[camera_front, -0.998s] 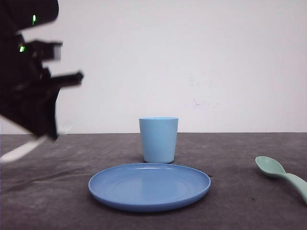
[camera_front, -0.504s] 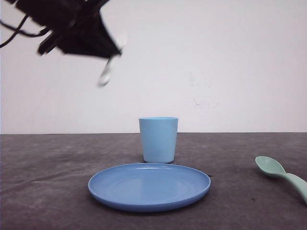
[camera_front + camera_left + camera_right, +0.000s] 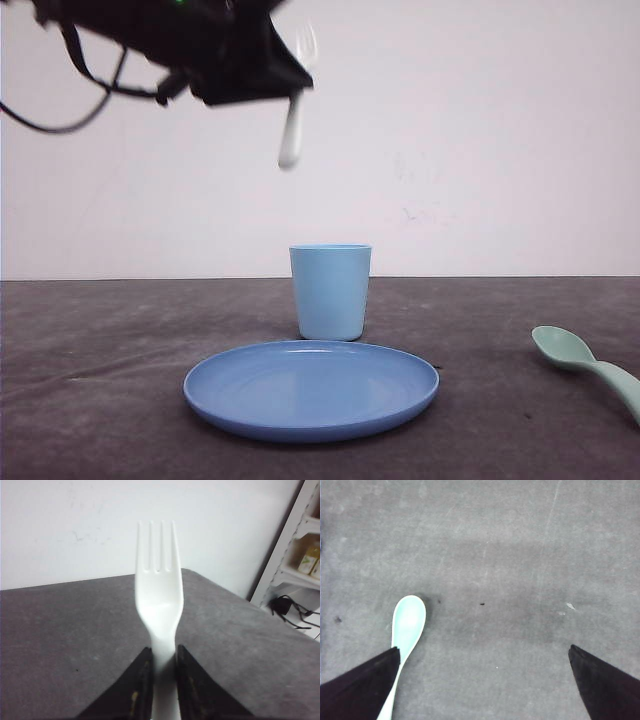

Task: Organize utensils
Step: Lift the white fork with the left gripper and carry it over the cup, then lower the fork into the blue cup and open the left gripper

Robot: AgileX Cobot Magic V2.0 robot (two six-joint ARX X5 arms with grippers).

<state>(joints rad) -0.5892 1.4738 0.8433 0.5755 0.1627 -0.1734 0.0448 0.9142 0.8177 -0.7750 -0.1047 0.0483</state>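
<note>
High above the table and a little left of the light blue cup [image 3: 331, 291], my left gripper [image 3: 290, 80] is shut on the white fork [image 3: 293, 115]. The fork stands nearly upright, tines up and handle end hanging down. In the left wrist view the fork [image 3: 160, 595] rises between the two black fingers [image 3: 140, 685], clamped at the neck by my left gripper [image 3: 163, 652]. The mint-green spoon [image 3: 585, 362] lies on the table at the far right. In the right wrist view my right gripper [image 3: 484, 652] is open wide above the table, with the spoon [image 3: 407, 630] beside one finger.
A round blue plate [image 3: 311, 388] lies in front of the cup near the table's front edge. The dark grey tabletop [image 3: 100, 350] runs back to a white wall. A white shelf unit [image 3: 305, 555] with cables stands past the table's corner.
My left arm has lifted the fork from low at the far left and carried it up and to the right, turning it upright. The spoon, cup and plate have not moved.
</note>
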